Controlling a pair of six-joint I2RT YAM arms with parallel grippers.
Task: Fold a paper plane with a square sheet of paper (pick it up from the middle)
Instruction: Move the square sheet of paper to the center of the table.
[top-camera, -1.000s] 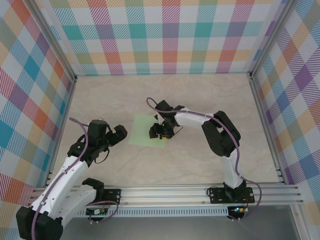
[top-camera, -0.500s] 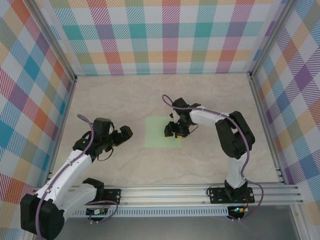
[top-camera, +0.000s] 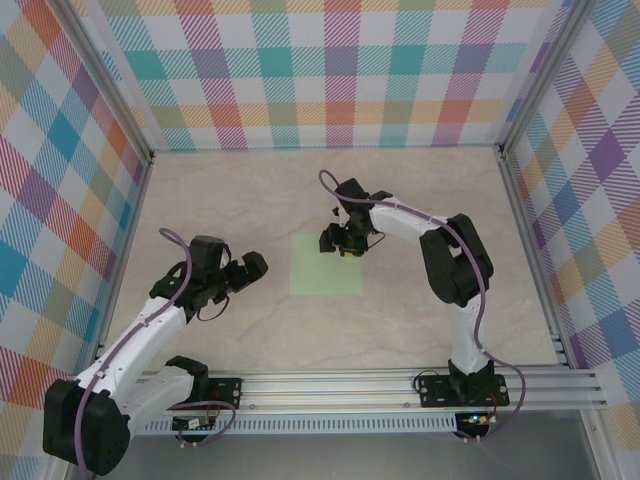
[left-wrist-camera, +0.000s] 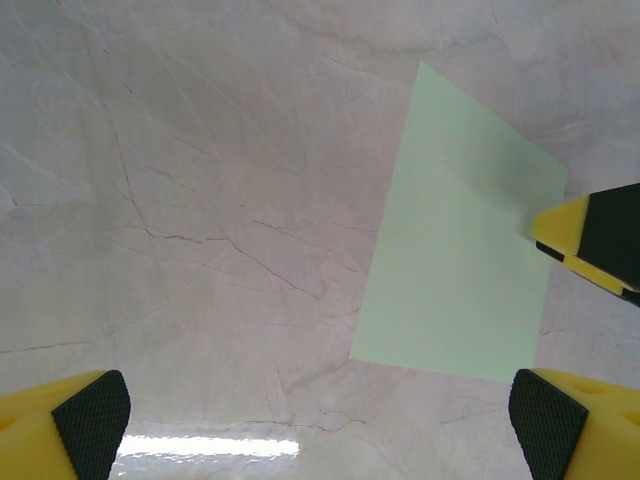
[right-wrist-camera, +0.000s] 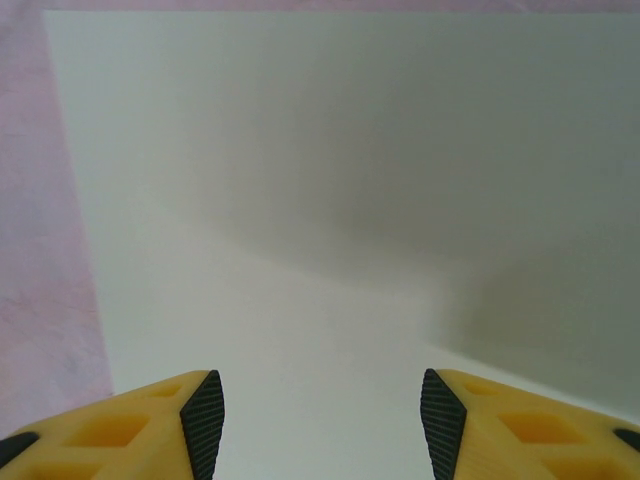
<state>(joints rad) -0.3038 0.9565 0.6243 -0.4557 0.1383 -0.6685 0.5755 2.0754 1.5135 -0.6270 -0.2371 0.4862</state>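
Observation:
The square sheet of paper (top-camera: 326, 268) lies flat on the table's middle, pale mint green and unfolded. My right gripper (top-camera: 342, 248) hovers low over its far edge, jaws open; in the right wrist view the sheet of paper (right-wrist-camera: 330, 200) spreads under that gripper (right-wrist-camera: 320, 425), with nothing between the pads. My left gripper (top-camera: 252, 270) stands wide open to the left of the sheet, apart from it. In the left wrist view the sheet of paper (left-wrist-camera: 460, 260) lies ahead and to the right of the left gripper (left-wrist-camera: 318, 420), and a yellow finger of the right gripper (left-wrist-camera: 595, 240) stands at its far corner.
The marble-look tabletop (top-camera: 220, 200) is walled by checked panels (top-camera: 330, 70) at the back and sides. An aluminium rail (top-camera: 340, 385) runs along the near edge by the arm bases.
The sheet slid to the right and turned square under the right gripper, which then moved back to its far edge. The left gripper edged slightly right.

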